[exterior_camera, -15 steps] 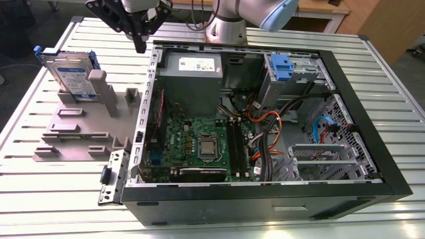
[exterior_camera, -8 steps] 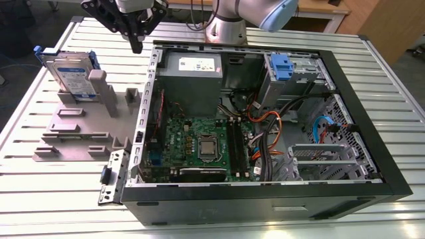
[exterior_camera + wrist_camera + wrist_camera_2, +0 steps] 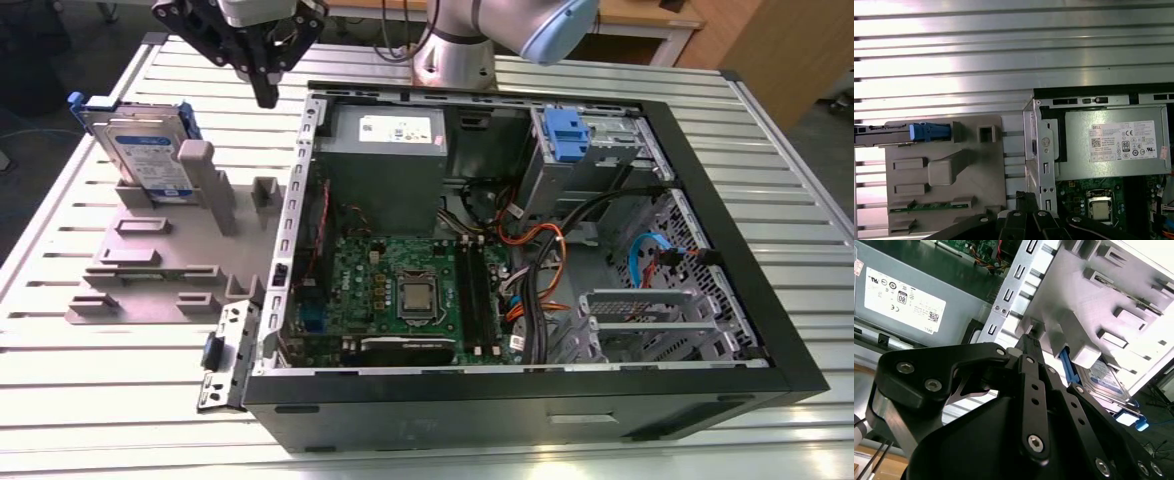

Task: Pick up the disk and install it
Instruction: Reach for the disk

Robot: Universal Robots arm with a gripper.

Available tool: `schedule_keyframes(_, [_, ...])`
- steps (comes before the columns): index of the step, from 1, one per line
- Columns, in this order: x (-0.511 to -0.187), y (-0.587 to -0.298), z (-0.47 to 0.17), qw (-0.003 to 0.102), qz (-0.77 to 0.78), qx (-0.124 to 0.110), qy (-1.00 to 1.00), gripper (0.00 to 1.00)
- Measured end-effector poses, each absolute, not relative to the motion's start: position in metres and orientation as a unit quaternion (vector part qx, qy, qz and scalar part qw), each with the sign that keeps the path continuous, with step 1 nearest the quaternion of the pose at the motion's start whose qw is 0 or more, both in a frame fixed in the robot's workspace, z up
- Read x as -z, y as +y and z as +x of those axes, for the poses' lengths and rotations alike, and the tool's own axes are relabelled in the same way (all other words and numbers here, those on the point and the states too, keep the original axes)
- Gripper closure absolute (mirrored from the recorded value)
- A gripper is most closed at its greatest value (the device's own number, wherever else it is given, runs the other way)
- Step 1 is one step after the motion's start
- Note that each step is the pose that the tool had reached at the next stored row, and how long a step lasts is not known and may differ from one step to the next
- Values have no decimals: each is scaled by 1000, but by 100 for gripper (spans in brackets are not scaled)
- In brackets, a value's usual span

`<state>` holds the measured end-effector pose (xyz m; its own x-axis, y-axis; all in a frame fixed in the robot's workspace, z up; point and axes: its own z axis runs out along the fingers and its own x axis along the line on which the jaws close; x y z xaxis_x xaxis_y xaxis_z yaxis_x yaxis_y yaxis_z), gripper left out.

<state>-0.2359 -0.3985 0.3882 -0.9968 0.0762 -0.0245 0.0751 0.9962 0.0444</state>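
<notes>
Hand (image 3: 267,92) hovers near upright silver, blue-framed disk (image 3: 142,150).

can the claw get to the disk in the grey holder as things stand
Probably yes: the disk stands upright in the grey holder with its top edge bare, and the claw hangs above and beside it with nothing between.

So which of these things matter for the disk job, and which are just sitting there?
For the job: disk, standing in the grey holder; pincer, empty, near the disk; open computer case.
Just there: power supply, circuit board, cables, ribbed table.
</notes>
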Motion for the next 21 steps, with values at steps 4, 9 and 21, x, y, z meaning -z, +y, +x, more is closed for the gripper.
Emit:
schedule_keyframes(4, [-388, -398, -240, 13, 38, -22, 999, 89])
schedule_keyframes(9, [-387, -398, -245, 13, 38, -22, 999, 89])
schedule_keyframes(21, [-386, -398, -254, 13, 38, -22, 999, 89])
